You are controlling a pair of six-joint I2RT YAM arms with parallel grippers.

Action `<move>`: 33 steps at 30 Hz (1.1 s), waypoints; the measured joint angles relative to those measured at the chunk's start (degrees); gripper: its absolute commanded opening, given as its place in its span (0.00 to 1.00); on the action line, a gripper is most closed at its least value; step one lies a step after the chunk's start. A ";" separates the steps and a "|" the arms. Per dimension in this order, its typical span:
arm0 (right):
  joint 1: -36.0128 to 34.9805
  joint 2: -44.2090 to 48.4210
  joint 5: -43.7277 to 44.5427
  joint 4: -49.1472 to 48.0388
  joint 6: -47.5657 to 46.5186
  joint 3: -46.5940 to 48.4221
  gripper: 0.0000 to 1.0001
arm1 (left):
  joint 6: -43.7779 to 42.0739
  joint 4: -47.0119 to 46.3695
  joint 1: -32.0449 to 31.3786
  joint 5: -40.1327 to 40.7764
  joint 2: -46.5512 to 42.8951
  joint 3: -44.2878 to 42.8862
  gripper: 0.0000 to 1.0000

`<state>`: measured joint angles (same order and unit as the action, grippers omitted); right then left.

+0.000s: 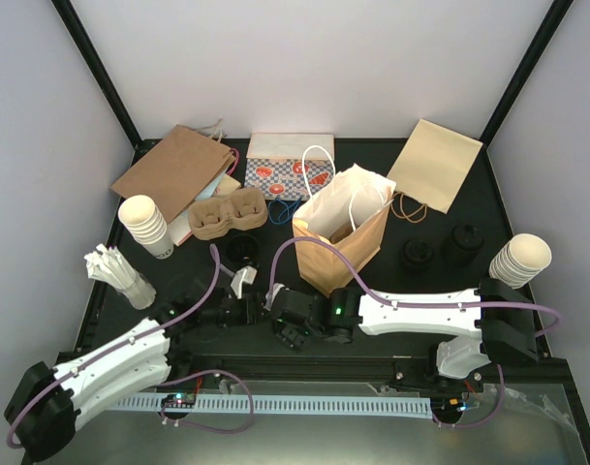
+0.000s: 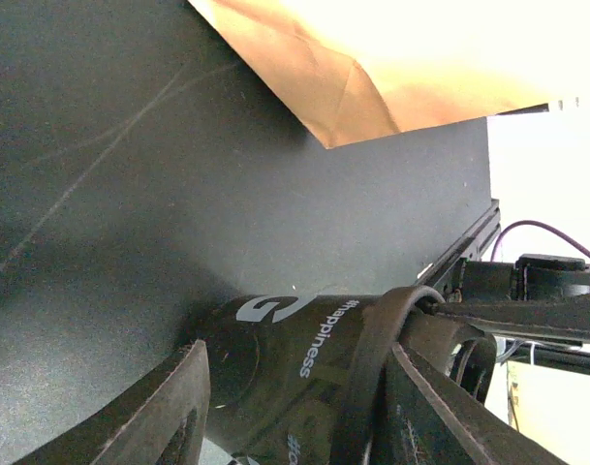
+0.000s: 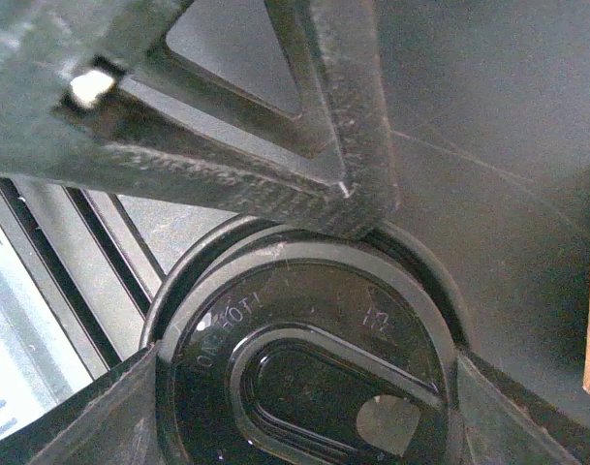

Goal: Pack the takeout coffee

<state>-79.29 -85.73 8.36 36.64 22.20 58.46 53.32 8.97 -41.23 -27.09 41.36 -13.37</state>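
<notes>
Takeout coffee, a black lidded cup, is caught between both arms low at the tabletop, just in front of the open paper bag. The right claw comes down over the lid, its fingers spread wide and pressed to the rim on either side, apparently to carry the cup upright so nothing spills. The left claw straddles the cup's body from the side, roughly half open; whether it grips cannot be told. A second black cup waits beside the cardboard tray, likely bound for its hollows.
</notes>
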 measured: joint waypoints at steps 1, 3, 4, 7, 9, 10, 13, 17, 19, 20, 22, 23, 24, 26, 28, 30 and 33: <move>-0.07 -0.11 0.02 0.26 -0.02 0.20 0.67 | -0.26 -0.50 0.00 -0.35 0.63 -0.02 0.52; -0.11 -0.24 0.04 0.55 0.00 0.39 0.67 | -0.72 -1.66 0.17 -1.01 1.86 -0.13 0.52; -0.13 -0.28 0.02 0.61 0.00 0.44 0.67 | -0.98 -2.19 0.24 -1.22 2.47 -0.26 0.52; -0.13 -0.37 0.02 0.79 0.00 0.57 0.67 | -1.79 -3.87 0.37 -1.75 4.04 -0.35 0.52; -0.13 -0.37 0.00 0.81 0.00 0.57 0.67 | -2.34 -4.50 0.39 -1.86 4.50 -0.35 0.52; -0.13 -0.39 -0.02 0.81 0.00 0.59 0.67 | -2.49 -4.72 0.39 -1.90 4.74 -0.35 0.52; -0.13 -0.44 -0.09 0.90 0.00 0.66 0.67 | -2.97 -5.33 0.42 -2.01 5.75 -0.35 0.50; -0.13 -0.63 -0.17 1.29 0.17 0.94 0.67 | -3.32 -6.32 0.50 -2.64 8.04 -0.98 0.46; -0.11 -0.70 -0.26 1.31 0.24 1.01 0.67 | -3.41 -6.54 0.59 -3.21 9.49 -1.60 0.45; -0.07 -0.74 -0.33 1.38 0.33 1.07 0.67 | -3.43 -6.60 0.68 -3.43 10.01 -1.73 0.44; -0.02 -0.79 -0.42 1.49 0.48 1.09 0.66 | -3.43 -6.86 0.70 -3.85 10.93 -1.88 0.43; -0.02 -0.83 -0.46 1.49 0.63 1.11 0.65 | -3.41 -7.04 0.74 -4.00 11.28 -1.92 0.43; -0.02 -0.85 -0.48 1.49 0.72 1.14 0.65 | -3.41 -7.23 0.74 -4.04 11.52 -1.95 0.43; 0.00 -0.85 -0.59 1.44 0.92 1.09 0.65 | -3.32 -7.45 0.74 -4.04 11.56 -1.86 0.42; 0.09 -0.85 -0.72 1.18 1.22 0.94 0.65 | -3.02 -8.00 0.74 -4.04 11.52 -1.53 0.42; 0.13 -0.85 -0.79 1.01 1.49 0.87 0.65 | -2.38 -9.20 0.76 -4.04 11.50 -0.87 0.42; 0.20 -0.85 -0.87 0.87 2.01 0.83 0.65 | -1.70 -10.60 0.79 -4.02 11.50 -0.17 0.41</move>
<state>-79.09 -86.59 7.49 37.52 24.21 59.29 51.62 -1.63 -40.45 -31.11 52.86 -13.54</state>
